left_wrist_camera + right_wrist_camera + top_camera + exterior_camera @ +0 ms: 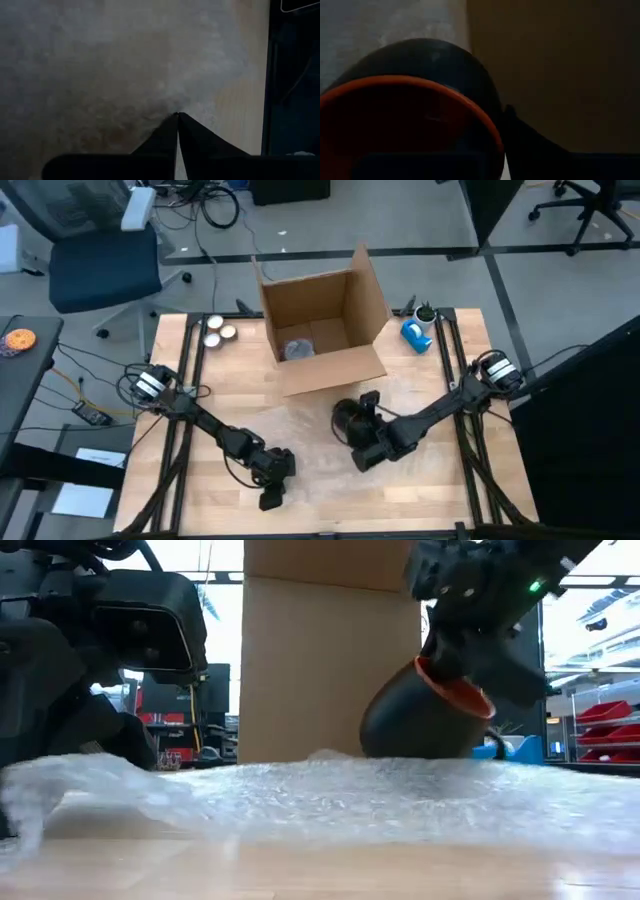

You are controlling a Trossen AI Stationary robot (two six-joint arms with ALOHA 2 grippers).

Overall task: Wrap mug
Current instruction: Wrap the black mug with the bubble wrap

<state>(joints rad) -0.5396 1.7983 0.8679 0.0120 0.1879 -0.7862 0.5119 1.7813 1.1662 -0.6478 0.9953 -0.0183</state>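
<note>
Near the middle of the table [420, 490], a little toward 4 o'clock, my right gripper [362, 435] has its fingers clamped on the mug [349, 420]. 1 finger [530, 145] sits outside the wall and the other goes in past the orange rim. From table height the mug [425, 712] is tilted, its base down on the bubble wrap [330, 805] and its mouth turned up toward my wrist. It is black outside and orange inside.

At 7 o'clock, my left gripper [272, 498] is low on the near-left corner of the wrap [310, 440], its 2 fingers [195, 137] pressed together to a point. I cannot tell whether any film is caught between them.

At 12 o'clock from the mug stands an open box [325, 330], its flap hanging toward the wrap, with something pale and crumpled inside. At 1 o'clock, near the far-right corner, lies a blue tape gun [418, 333]. At 10 o'clock, near the far-left corner, sit 3 small round tins [219, 332].
</note>
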